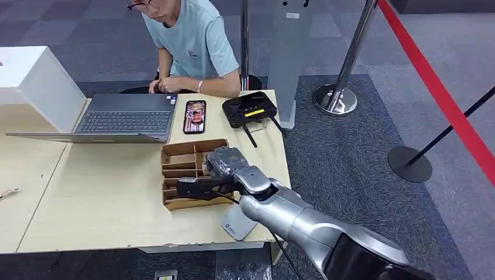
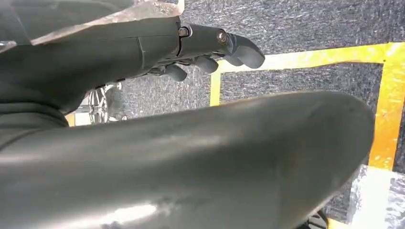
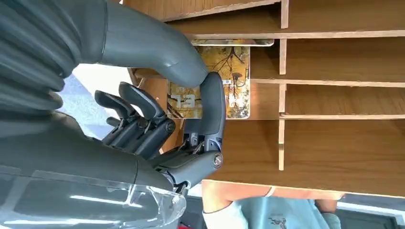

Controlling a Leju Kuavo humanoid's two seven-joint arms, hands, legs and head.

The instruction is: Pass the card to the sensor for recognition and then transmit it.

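Step in hand: picking the card out of the wooden organizer. My right robot hand is down in the tray on the worktop, thumb and one finger pressed on the card, other fingers curled back behind. The card (yellow-brown print, leaf pattern) is out of the slot, in front of the dividers, so it looks pinched and lifted free; I can't confirm a firm hold. My left robot hand hangs low over the carpet floor with the yellow tape, fingers loosely curled, nothing in them.

Next, as I judge it: firm up the pinch, lift the card clear of the organizer, then carry it to the white-grey sensor at the near edge of the worktop, by the organizer. A person sits across at the laptop, likely the one to receive it.
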